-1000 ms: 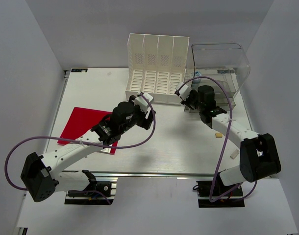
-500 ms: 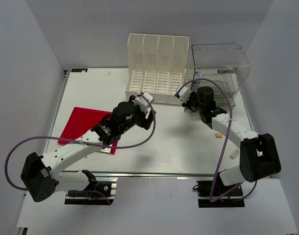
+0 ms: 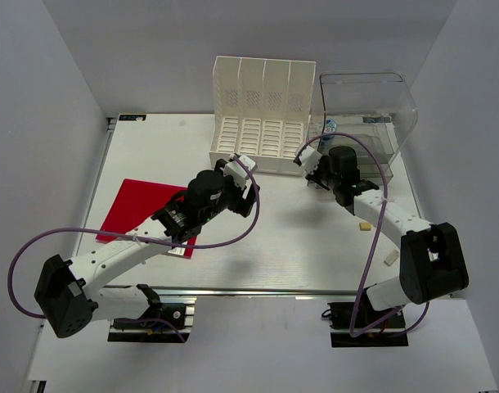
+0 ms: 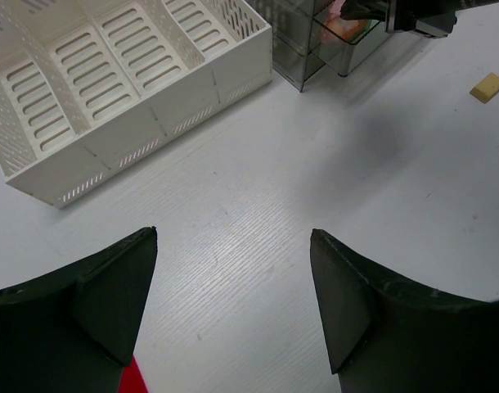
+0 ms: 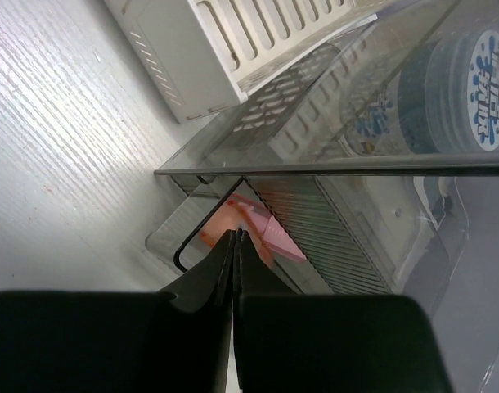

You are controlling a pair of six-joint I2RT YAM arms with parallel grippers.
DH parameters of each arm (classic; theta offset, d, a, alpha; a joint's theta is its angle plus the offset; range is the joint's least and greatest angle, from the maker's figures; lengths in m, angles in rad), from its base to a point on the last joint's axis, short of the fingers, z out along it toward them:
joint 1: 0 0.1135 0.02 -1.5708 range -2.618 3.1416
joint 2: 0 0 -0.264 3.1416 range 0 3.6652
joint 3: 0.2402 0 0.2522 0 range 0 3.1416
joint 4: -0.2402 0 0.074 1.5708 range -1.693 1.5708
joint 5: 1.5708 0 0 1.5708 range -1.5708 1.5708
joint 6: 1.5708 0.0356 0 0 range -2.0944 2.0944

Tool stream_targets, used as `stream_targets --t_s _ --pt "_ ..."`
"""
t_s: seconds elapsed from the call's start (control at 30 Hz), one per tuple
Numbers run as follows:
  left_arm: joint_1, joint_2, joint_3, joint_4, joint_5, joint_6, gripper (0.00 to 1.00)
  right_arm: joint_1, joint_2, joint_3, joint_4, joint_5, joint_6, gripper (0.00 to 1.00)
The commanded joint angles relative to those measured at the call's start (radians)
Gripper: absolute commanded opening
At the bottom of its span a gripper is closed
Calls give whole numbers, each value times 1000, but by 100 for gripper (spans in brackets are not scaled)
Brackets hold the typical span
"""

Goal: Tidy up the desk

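Desk (image 3: pixel 151 147) white, left fingers (image 4: pixel 94 311) spread above it, right fingers (image 5: pixel 207 288) pressed together beside clear drawer unit (image 5: pixel 315 213).

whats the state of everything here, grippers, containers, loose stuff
left gripper, open, empty, above the desk
right gripper, shut, tips at the front of the clear box
white file rack, slots empty
pink item, inside the clear box, low down
red folder, lying flat on the desk
tan block, loose on the desk
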Motion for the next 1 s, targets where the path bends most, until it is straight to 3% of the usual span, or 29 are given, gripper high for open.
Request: stream_targets --t_s 0.0,0.2,0.43,0.67,0.93,0.97 --pt "1 -41 -12 7 -5 4 85 -4 -19 19 -5 17 2 0" --pt "1 -45 -14 4 -6 6 85 -8 -89 45 -52 -84 46 0" --pt "1 -51 -12 4 0 4 85 -29 -183 72 -328 -371 -17 0" --pt "1 -68 -15 12 40 1 85 -69 -267 -1 -479 -391 -75 21" --pt "1 -126 -54 47 17 30 90 -135 -347 -66 -424 -151 126 48" --pt "1 -134 -73 70 14 35 92 -138 -364 -69 -415 -132 178 56"
